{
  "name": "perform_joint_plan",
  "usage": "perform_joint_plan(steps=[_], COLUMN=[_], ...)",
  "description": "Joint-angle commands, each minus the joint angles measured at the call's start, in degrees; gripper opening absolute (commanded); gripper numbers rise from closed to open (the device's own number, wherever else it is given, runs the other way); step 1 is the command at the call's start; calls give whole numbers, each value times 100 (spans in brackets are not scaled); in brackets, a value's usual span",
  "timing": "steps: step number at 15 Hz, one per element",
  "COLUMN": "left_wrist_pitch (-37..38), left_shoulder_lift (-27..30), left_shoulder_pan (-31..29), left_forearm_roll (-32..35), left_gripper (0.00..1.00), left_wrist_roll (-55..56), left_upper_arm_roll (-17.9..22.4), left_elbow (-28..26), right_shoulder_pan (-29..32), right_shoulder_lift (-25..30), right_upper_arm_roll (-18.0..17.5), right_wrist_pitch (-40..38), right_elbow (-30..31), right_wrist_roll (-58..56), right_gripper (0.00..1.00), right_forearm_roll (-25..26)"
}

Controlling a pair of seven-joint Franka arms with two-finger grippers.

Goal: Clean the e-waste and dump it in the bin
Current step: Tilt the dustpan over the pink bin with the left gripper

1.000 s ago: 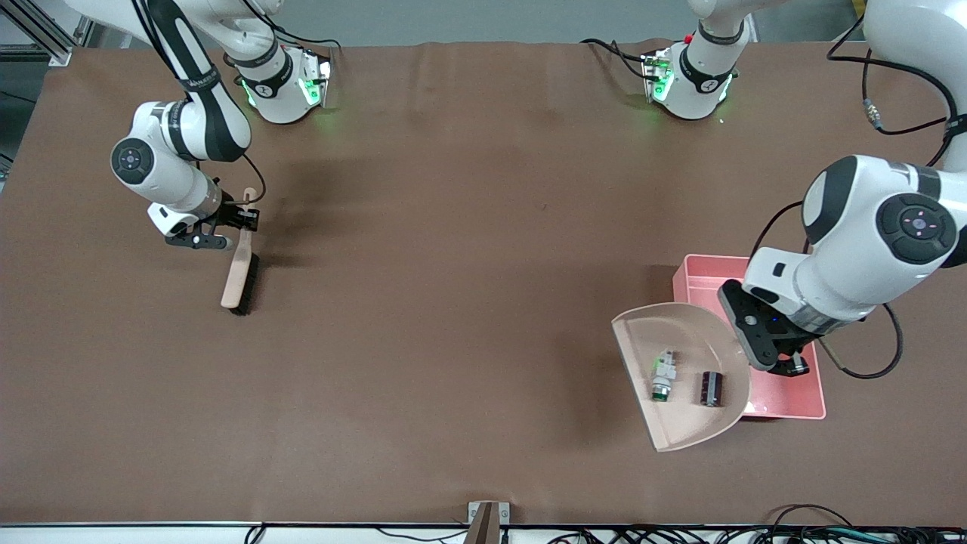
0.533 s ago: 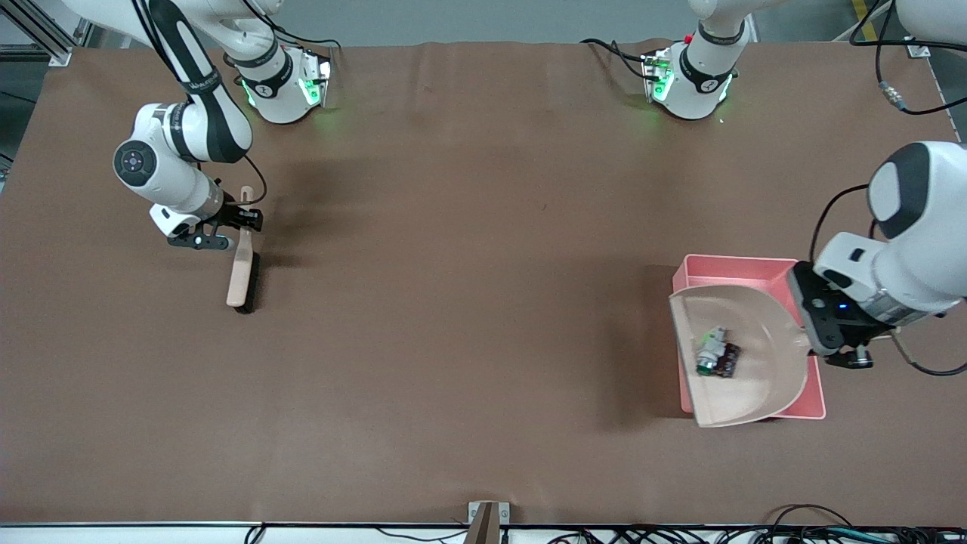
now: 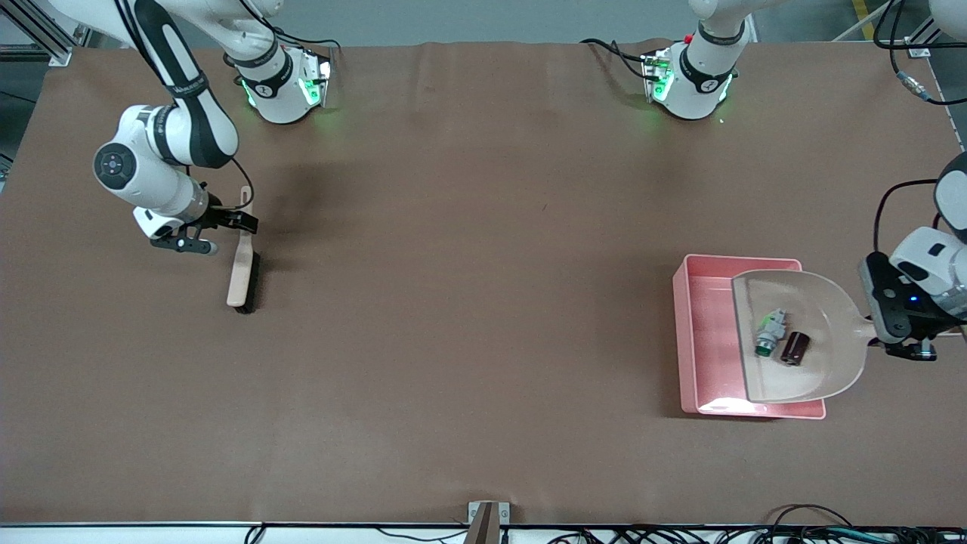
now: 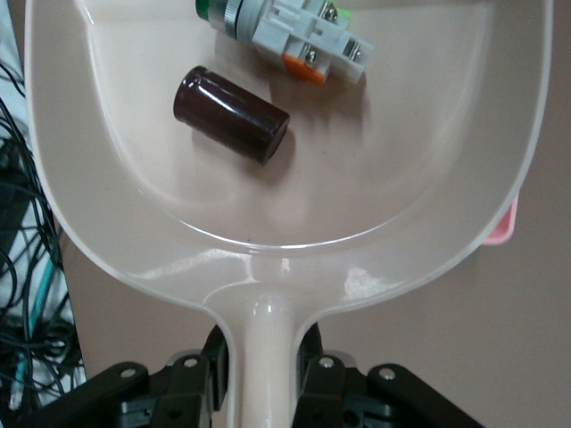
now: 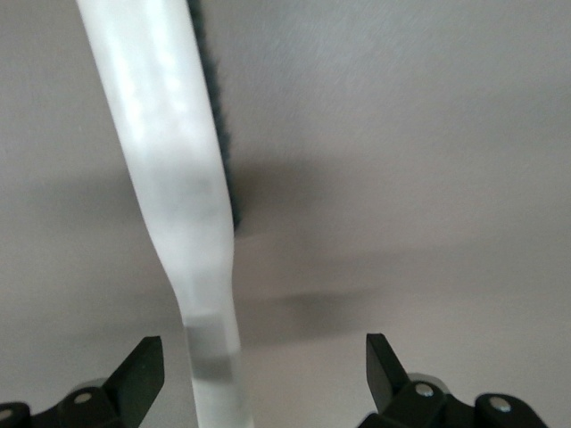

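Note:
My left gripper (image 3: 880,341) is shut on the handle of a beige dustpan (image 3: 820,317) and holds it over the pink bin (image 3: 684,340). In the pan lie the e-waste parts: a white component with an orange band and green end (image 3: 770,332) and a dark brown block (image 3: 794,348). The left wrist view shows the pan (image 4: 375,196), both parts (image 4: 294,36) (image 4: 232,116), and my left gripper (image 4: 265,361) clamped on the handle. My right gripper (image 3: 240,221) is open, with the handle of a brush (image 3: 242,264) between its fingers; the right wrist view shows the same gripper (image 5: 265,366) and brush (image 5: 169,160).
The brush lies on the brown table cover toward the right arm's end. A corner of the bin (image 4: 504,227) shows past the pan's rim. Cables hang along the table edge nearest the front camera. The bin's floor beside the pan is bare.
My left arm has carried the dustpan with both parts toward its own end of the table, from beside the bin to over it. My right arm has shifted slightly; the brush stays put.

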State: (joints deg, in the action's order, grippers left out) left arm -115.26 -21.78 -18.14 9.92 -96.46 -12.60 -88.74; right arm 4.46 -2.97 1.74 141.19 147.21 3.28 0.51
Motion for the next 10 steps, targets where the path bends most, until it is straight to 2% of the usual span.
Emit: perform_joint_plan(steps=[1, 3, 5, 10], left_wrist_pitch=[-163, -417, -576, -594], left_shoulder_lift=[148, 17, -115, -177], left_shoulder_pan=[12, 12, 12, 179], left_forearm_roll=[245, 947, 1275, 2259], left_gripper=[0, 0, 0, 0], left_wrist_roll=[-189, -119, -84, 487], left_upper_arm_roll=[240, 240, 240, 240], left_elbow=[-170, -170, -170, -213], right_shoulder_pan=[29, -16, -7, -7], right_shoulder_lift=[42, 60, 112, 112], right_upper_arm_roll=[-104, -104, -104, -104], right_wrist_pitch=[-459, -1056, -1513, -3973], right_elbow=[-419, -823, -1192, -3334], right_wrist_roll=[59, 59, 15, 32], right_gripper=[100, 100, 100, 100], right_forearm_roll=[125, 125, 133, 142])
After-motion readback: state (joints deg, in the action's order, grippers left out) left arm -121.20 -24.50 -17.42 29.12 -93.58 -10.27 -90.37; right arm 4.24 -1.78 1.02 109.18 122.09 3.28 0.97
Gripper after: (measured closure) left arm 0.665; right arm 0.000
